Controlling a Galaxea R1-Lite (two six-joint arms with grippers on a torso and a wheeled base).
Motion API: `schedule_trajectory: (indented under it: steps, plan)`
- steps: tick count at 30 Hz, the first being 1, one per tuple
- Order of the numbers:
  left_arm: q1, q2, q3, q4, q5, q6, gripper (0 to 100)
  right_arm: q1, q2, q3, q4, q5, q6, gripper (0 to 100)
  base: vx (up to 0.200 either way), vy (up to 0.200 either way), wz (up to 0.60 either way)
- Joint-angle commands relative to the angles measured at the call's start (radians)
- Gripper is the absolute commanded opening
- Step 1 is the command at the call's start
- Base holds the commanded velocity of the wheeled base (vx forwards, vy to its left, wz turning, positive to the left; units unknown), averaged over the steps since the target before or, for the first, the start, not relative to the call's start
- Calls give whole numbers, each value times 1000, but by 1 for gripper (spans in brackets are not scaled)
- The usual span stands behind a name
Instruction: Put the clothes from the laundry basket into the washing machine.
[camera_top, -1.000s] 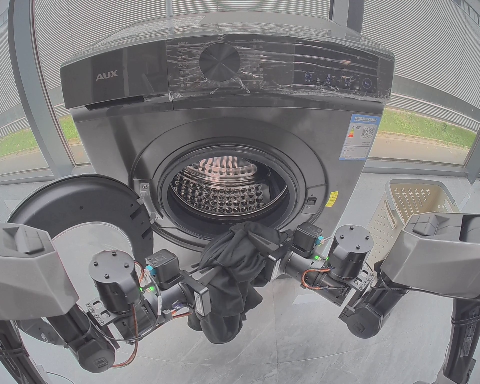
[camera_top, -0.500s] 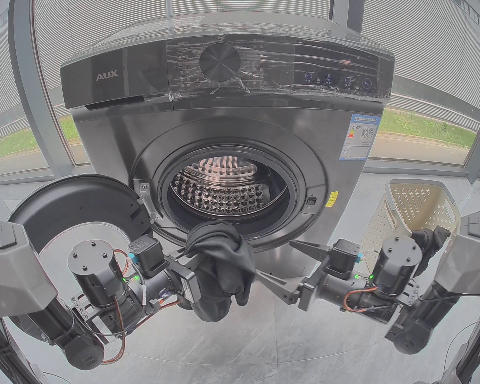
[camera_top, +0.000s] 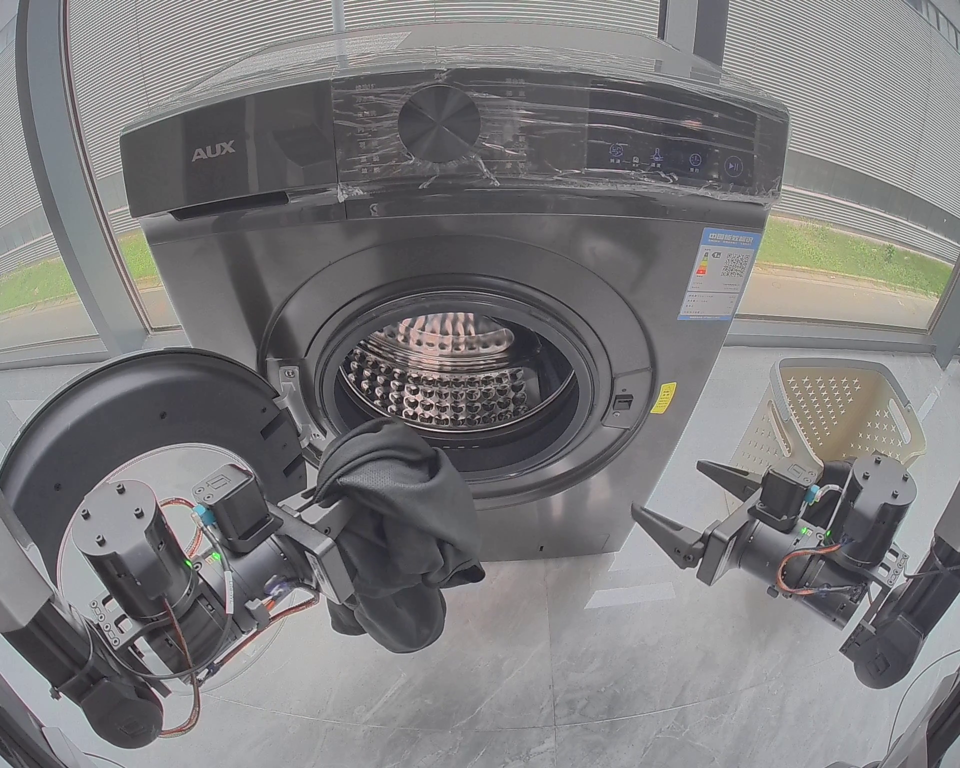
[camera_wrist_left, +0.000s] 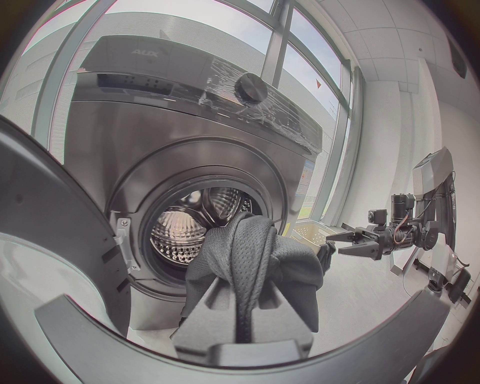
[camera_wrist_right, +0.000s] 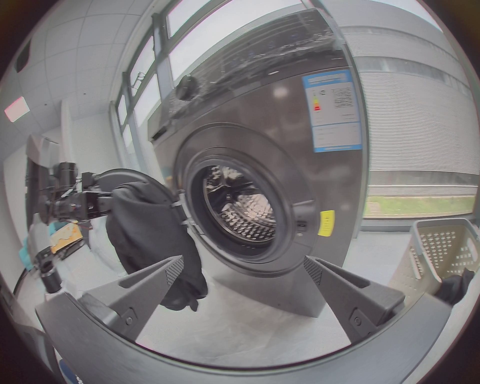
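Left jaws — black garment (camera_top: 395, 510) between them

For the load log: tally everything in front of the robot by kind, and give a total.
Washing machine: 1
Laundry basket: 1
Black clothes: 2 (held garment in the left gripper; basket garment inside the basket)
Grippers: 2 (left gripper shut on cloth, right gripper open, holding nothing)
Total: 6
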Motion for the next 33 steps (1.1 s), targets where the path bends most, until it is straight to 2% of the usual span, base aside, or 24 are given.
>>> schedule_trajectory:
  steps: [1, 7, 17, 22, 24, 33]
  plan:
    - [15, -22, 31, -4, 0, 1, 0, -58, 14, -10, -8, -32, 1, 100, 0, 0, 0]
    - [55, -22, 31, -4, 0, 1, 0, -95, 18, -13, -8, -46, 1, 100, 0, 0, 0]
    - [66, -16, 59, -4, 1, 1, 0, -92, 18, -11, -6, -45, 3, 100, 0, 0, 0]
    - [94, -11, 50, -2, -4, -1, 0, -82, 20, -13, -6, -46, 4, 100, 40, 0, 0]
    - [94, -8, 51, -2, -4, -1, 0, -82, 20, -13, -6, -46, 4, 100, 200, 0, 0]
    - [87, -2, 60, -2, -4, -3, 0, -82, 20, -11, -6, -45, 6, 100, 0, 0, 0]
